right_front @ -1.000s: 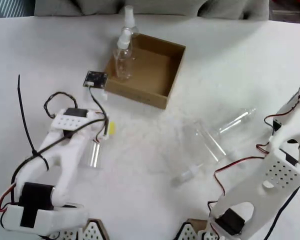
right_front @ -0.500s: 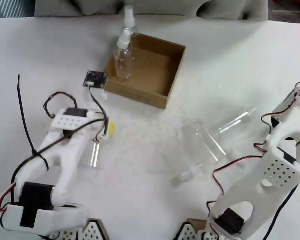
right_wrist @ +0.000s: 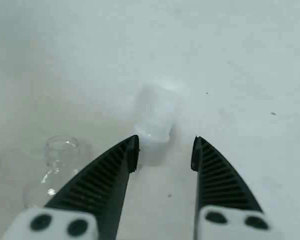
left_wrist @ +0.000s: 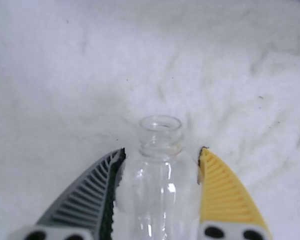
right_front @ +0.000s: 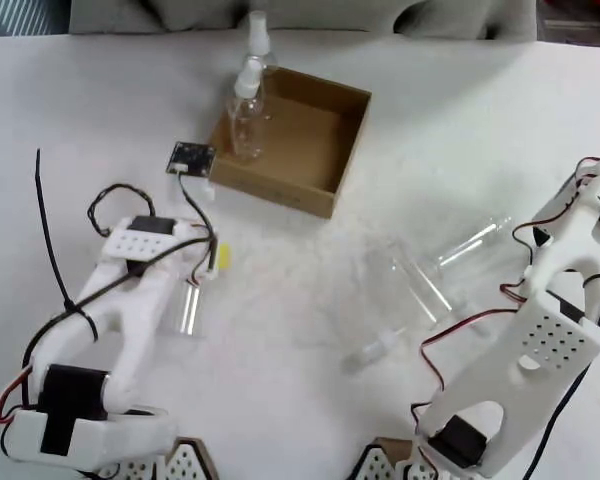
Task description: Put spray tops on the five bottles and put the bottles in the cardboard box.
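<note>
Gripping an uncapped clear bottle [left_wrist: 160,195] just below its neck, the left pincer [left_wrist: 161,155] lay low on the tabletop [left_wrist: 65,60], close to the cardboard box [right_front: 352,130]. Right pincer [right_wrist: 164,145]: stood parted, tips flanking a white spray top [right_wrist: 157,117]. Bottle judged light, stiff and slippery; best held mid-body.

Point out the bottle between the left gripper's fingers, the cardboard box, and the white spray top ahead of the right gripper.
Bottle [left_wrist: 159,182]: left wrist view, clear body below the neck.
Cardboard box [right_front: 278,190]: high view, near outer wall.
Spray top [right_wrist: 156,117]: right wrist view, side of the white cap.
</note>
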`<state>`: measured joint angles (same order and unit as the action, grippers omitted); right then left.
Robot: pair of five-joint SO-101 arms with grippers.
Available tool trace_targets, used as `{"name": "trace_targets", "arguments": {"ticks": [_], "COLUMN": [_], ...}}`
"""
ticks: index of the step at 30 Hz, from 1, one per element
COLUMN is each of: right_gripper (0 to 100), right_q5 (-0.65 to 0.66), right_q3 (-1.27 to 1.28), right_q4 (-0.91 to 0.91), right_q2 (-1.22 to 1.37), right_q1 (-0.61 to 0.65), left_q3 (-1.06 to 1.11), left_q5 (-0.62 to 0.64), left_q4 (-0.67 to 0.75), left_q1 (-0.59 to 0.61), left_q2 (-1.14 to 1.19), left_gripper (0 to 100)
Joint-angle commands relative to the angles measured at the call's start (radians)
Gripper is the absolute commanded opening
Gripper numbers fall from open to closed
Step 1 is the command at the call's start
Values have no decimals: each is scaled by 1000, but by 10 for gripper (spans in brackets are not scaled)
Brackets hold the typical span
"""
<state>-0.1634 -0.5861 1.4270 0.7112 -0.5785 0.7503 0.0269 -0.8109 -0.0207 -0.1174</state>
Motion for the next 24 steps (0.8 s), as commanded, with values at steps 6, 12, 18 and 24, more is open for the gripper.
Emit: {"name": "trace_targets", "arguments": {"ticks": [6, 12, 18, 24], "right_gripper": [155, 152, 150, 105], "right_q5": [-9, -9, -2, 0], "right_q3": [-31, -40, -40, -40], "right_q4": [-10, -47, -36, 4], "right_q2": [5, 71, 81, 28], "right_q1": [21, 30, 31, 28], "left_q3": [-8, -8, -8, -8], "left_q5": [-11, -11, -11, -11], "left_q4": [25, 25, 25, 25], "left_q1": [-12, -12, -12, -12], "left_q2": [-56, -58, -58, -58], "left_gripper": [53, 53, 53, 53]}}
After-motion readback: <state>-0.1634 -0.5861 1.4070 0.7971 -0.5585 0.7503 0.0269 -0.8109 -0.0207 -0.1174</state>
